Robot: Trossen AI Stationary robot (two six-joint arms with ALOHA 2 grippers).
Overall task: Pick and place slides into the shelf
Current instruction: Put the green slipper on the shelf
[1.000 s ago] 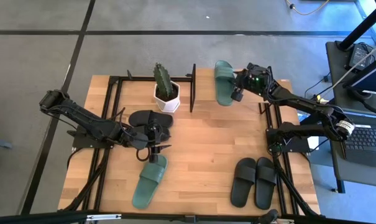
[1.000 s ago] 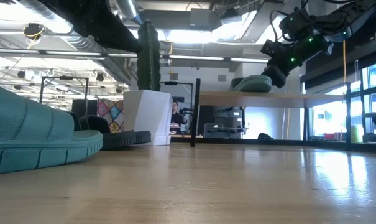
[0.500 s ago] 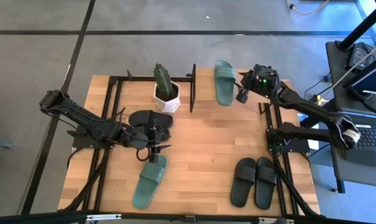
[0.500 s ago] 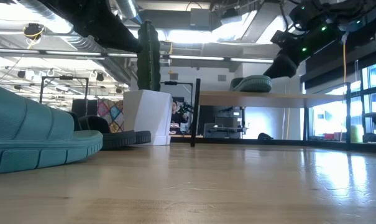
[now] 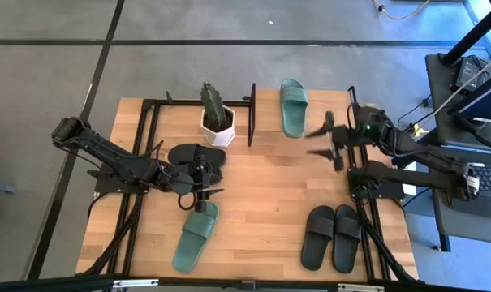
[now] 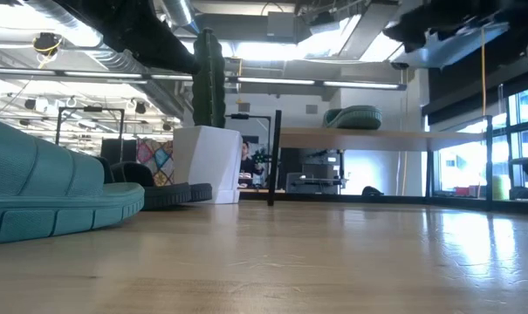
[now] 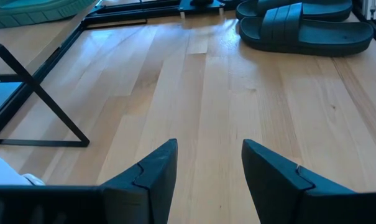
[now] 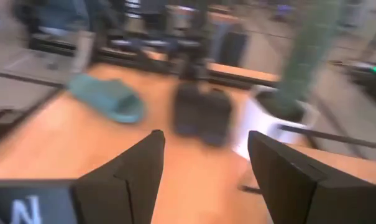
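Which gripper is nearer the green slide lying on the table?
Left. The left gripper hovers just beside the green slide; the right gripper is across the table, near the shelf.

You see the wooden tabletop point(image 5: 269, 195) bearing, around the potted cactus point(image 5: 216, 118): the shelf point(image 5: 265, 101) just beside it carrying one green slide point(image 5: 294, 107), a black pair point(image 5: 198, 156) near, another black pair point(image 5: 332, 237) well apart.

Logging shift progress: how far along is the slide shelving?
Done: one green slide lies on the shelf. In hand: nothing; right gripper and left gripper are open, empty. Left: second green slide and both black pairs on the table.
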